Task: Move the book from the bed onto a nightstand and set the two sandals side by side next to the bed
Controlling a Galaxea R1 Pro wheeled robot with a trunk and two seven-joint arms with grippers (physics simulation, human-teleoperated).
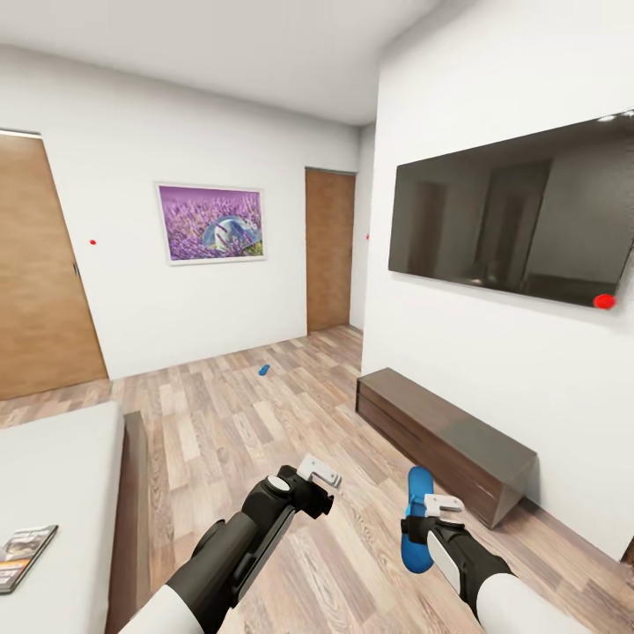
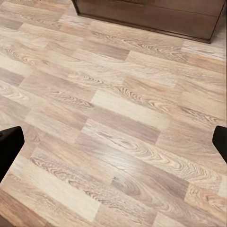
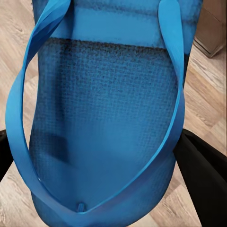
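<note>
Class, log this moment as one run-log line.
right claw: holds sandal | left claw: open, empty | other sandal: far floor | book: on bed

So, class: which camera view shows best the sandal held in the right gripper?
The right wrist view: the sandal appears close, with textured sole and straps plain. The head view shows it small, upright in the right gripper. The left wrist view shows floor.

- I can read no words, numbers or brand marks anywhere.
- The book lying on the bed shows a cover with pale marks on it, too small and blurred for me to make out.
- The picture on the wall carries no legible caption.
</note>
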